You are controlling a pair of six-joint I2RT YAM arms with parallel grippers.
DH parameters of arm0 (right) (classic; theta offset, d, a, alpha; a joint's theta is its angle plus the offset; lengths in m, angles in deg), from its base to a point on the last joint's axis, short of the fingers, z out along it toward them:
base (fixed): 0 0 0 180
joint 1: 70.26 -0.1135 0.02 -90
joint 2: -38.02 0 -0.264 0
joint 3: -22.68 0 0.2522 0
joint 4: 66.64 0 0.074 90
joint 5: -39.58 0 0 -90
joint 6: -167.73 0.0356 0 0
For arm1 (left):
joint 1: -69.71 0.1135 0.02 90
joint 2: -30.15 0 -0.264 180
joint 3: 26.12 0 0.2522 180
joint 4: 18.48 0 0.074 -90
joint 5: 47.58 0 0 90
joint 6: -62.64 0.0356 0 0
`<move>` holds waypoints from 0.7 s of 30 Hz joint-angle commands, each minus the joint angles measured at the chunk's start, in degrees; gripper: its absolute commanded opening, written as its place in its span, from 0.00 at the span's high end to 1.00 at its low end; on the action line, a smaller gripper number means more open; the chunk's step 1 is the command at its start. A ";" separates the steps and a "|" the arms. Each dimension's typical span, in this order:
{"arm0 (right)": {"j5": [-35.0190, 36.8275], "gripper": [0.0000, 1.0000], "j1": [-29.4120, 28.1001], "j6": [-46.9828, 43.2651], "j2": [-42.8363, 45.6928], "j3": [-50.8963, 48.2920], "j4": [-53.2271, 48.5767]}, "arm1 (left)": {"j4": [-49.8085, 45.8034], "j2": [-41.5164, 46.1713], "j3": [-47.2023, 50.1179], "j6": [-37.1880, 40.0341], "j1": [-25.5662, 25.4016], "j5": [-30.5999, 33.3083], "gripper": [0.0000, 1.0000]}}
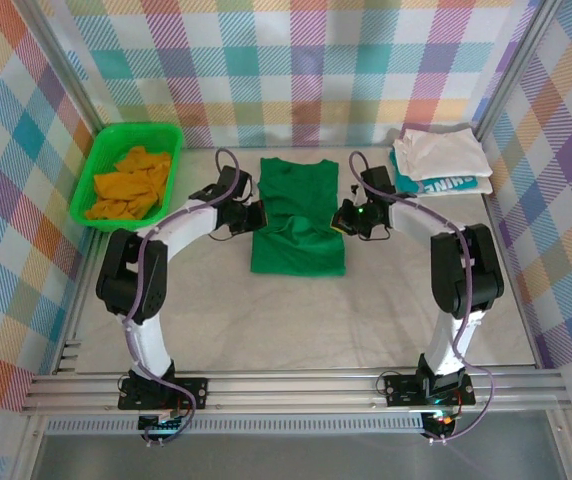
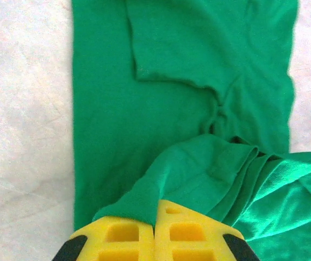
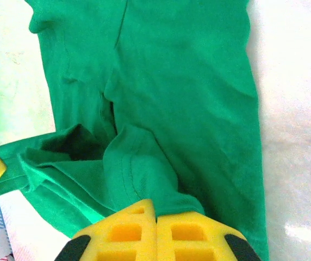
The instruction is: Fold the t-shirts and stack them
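- At the centre of the worktop [image 1: 296,320], a green shirt [image 1: 298,215] lies spread flat, its neck toward the far wall, with a raised ridge of cloth across its middle.
- The left hand [image 1: 256,215] sits at the shirt's left edge, its fingers pressed together and pinching a gathered fold of the green cloth.
- The left wrist view shows that hand [image 2: 155,217] with its yellow fingers [image 2: 123,236] shut on the bunched fabric, the rest of the shirt [image 2: 144,119] lying flat beyond.
- The right hand [image 1: 338,220] sits at the shirt's right edge, likewise pinching the green cloth.
- The right wrist view shows this hand [image 3: 156,215] with its yellow fingers [image 3: 191,236] clamped on a stitched hem, and the shirt [image 3: 188,81] creased and lifted just ahead of them.
- At far left, a bright green basket [image 1: 138,128] holds a crumpled orange shirt [image 1: 131,180].
- At far right, a folded white shirt [image 1: 438,152] rests on a teal shirt [image 1: 446,185] with white lettering, well apart from the green one.
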 commanded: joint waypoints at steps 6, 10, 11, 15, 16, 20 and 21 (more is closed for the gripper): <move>-0.14 1.00 1.26 -0.79 -3.27 6.71 -0.60 | -5.46 -6.21 -10.34 3.61 1.13 0.93 1.00; -0.39 1.00 2.20 -0.67 -6.25 10.32 -0.86 | -8.11 -10.63 -17.28 4.78 1.64 1.02 1.00; -0.73 1.00 2.39 -0.68 -7.22 11.52 -0.87 | -8.92 -11.76 -19.26 5.06 1.81 1.08 0.96; -3.92 0.78 3.93 -1.64 -11.88 20.04 -3.03 | -12.44 -15.70 -27.31 5.42 2.53 3.19 0.60; -3.54 0.70 4.21 -1.75 -12.23 21.66 -3.92 | -11.84 -15.48 -27.49 5.00 2.53 4.31 0.59; -2.80 0.63 5.13 -2.76 -9.56 22.32 -5.93 | -8.61 -10.90 -23.63 2.69 2.22 5.54 0.47; -2.66 0.64 5.20 -3.27 -7.62 20.29 -5.74 | -6.62 -8.27 -20.06 2.55 1.57 6.16 0.46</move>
